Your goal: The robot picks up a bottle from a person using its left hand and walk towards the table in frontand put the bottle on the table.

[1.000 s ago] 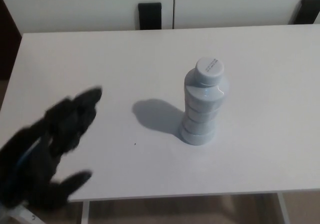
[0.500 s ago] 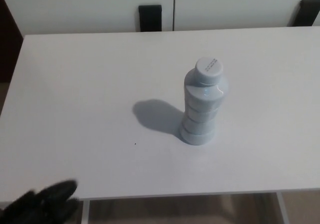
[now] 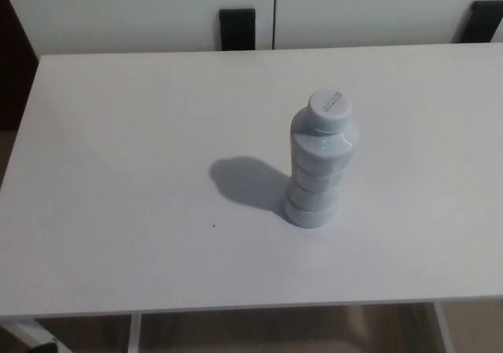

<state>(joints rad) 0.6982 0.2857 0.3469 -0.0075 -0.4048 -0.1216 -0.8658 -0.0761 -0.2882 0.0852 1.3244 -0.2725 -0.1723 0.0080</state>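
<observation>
White laminate fills almost the whole view: the table (image 3: 118, 172) runs from the dark strip (image 3: 14, 62) at the far left to the right edge of the picture. Its left half is bare, and only a dark tip of the left hand shows at the bottom left edge and nothing of the right hand, so how their fingers are set cannot be told. Further right a tiny dark speck (image 3: 213, 226) marks the top, then a soft grey shadow (image 3: 244, 182) spreads leftward from the bottle (image 3: 318, 164), which suggests the light comes from the right.

The pale, ribbed bottle stands upright on its base, a little right of the table's middle and well apart from every edge, its cap (image 3: 329, 109) screwed on and facing the camera. Nothing touches or props it. Standing on its flat base and well in from the near rim, it looks unlikely to tip or fall off. I judge the placing step done.

Behind the table's far edge, two black blocks (image 3: 237, 28) (image 3: 479, 20) stand against the pale wall, one near the centre and one at the right.
</observation>
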